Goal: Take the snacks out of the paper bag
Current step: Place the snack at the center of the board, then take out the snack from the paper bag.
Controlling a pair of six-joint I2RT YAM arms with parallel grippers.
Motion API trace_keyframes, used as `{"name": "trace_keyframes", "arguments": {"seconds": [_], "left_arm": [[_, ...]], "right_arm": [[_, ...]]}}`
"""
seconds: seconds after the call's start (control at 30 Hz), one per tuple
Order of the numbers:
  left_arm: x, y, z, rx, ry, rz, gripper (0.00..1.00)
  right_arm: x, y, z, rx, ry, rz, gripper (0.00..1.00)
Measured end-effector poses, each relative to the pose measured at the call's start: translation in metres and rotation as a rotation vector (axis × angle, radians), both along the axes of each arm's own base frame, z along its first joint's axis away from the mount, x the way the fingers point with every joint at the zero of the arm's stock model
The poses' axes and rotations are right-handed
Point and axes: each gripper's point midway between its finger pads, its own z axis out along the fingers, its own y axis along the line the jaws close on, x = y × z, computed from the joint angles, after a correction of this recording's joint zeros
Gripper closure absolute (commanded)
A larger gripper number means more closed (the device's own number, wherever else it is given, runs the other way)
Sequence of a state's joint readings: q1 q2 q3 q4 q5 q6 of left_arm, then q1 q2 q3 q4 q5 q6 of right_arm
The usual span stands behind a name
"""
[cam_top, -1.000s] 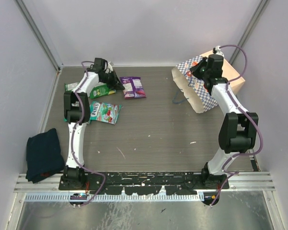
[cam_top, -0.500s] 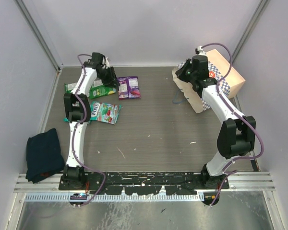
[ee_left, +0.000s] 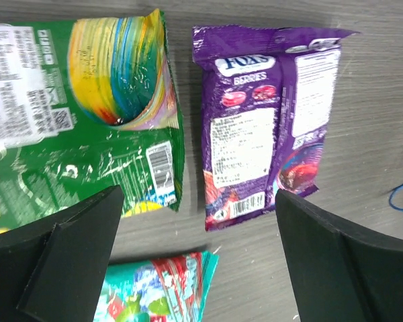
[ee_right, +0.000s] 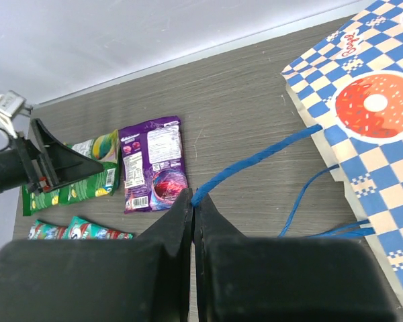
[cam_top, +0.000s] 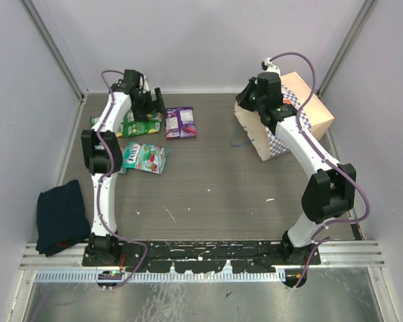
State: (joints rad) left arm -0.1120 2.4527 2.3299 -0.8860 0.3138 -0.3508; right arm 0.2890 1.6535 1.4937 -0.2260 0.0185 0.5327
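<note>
**Five snack packets (cam_top: 180, 123) lie on the table (cam_top: 215, 181); the paper bag (ee_right: 369, 100) is held by one cord**

The packets are flat, glossy film, so they are probably light, crinkly and slippery. A pinch on a sealed edge looks like a safer hold than a press on the smooth face.

Five are in view at the far left of the table: one purple packet (ee_left: 255, 134), two green packets (ee_left: 87, 134) just beside it, and two teal packets (ee_left: 154, 288) nearer the arms. Whether more remain inside the bag cannot be told.

The left gripper (ee_left: 198, 194) hovers over them with its fingers spread wide, holding nothing.

One checkered bag sits well apart at the far right, tipped with its tan base showing. It is thin paper, likely to crease or tear, so the cords are the sensible hold. Two blue cords show. The right gripper (ee_right: 193, 200) has its fingers pressed together on one cord handle (ee_right: 255, 164), pulled taut.

One dark cloth (cam_top: 62, 215) lies at the near left.
</note>
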Motion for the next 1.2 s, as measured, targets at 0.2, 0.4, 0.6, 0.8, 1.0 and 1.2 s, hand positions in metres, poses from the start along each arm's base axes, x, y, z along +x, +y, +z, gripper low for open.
{"name": "trace_keyframes", "arguments": {"seconds": [0.2, 0.4, 0.6, 0.8, 1.0, 1.2], "left_arm": [[-0.005, 0.005, 0.062, 0.045, -0.136, 0.03, 0.02], [-0.022, 0.007, 0.118, 0.153, -0.311, 0.077, 0.02], [-0.06, -0.017, 0.141, 0.174, -0.441, 0.056, 0.02], [-0.081, -0.048, 0.131, 0.107, -0.496, 0.036, 0.02], [-0.1, -0.094, 0.108, 0.027, -0.494, -0.013, 0.01], [-0.111, -0.129, 0.11, -0.099, -0.489, -0.026, 0.05]], "right_arm": [[-0.005, 0.01, 0.006, -0.013, 0.002, 0.011, 1.0], [-0.01, 0.021, 0.009, -0.029, -0.001, 0.019, 0.99], [-0.015, 0.036, 0.013, -0.033, -0.006, 0.047, 0.99], [-0.018, 0.045, 0.018, -0.031, -0.014, 0.065, 0.99], [-0.022, 0.053, 0.017, -0.03, -0.013, 0.083, 0.99], [-0.026, 0.052, 0.014, -0.052, -0.001, 0.096, 1.0]]}}
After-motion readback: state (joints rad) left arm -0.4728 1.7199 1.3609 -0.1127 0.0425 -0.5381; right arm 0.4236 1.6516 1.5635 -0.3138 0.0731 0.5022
